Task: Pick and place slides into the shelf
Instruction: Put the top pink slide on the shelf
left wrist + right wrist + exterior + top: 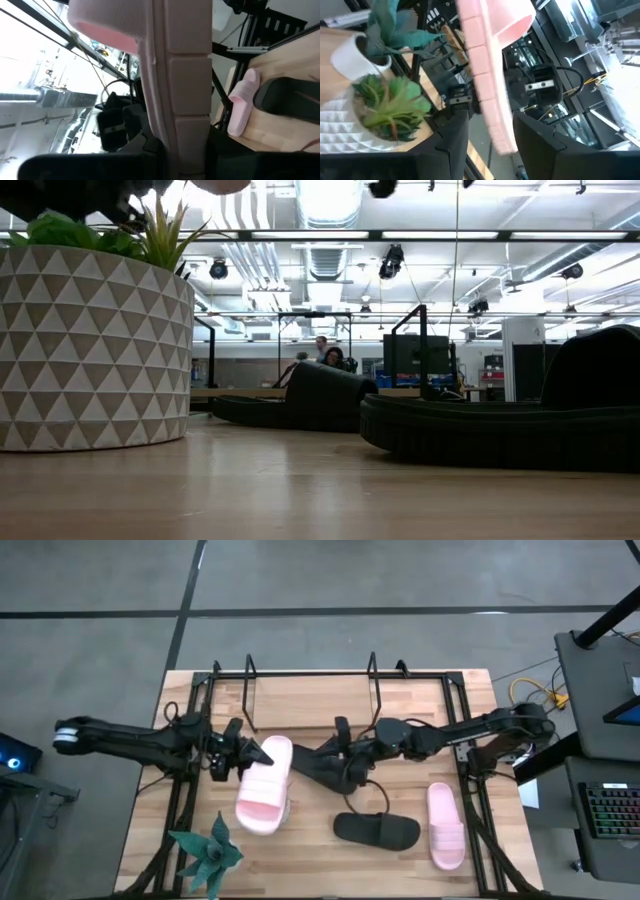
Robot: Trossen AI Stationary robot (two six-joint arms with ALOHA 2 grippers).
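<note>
Left arm lies level across the table; left gripper (240, 753) is clamped nearly shut on the heel edge of a pale pink slide (266, 785), lifted above the wood, far end cut off in the left wrist view. The potted plant (207, 853) sits near the front edge. Right gripper (338, 745) reaches toward centre, jaws part open around that slide's rim; contact unclear. Black slide (376, 830) and second pink slide (446, 825) lie flat. Shelf (312, 690) stands at the back, loops partly hidden
</note>
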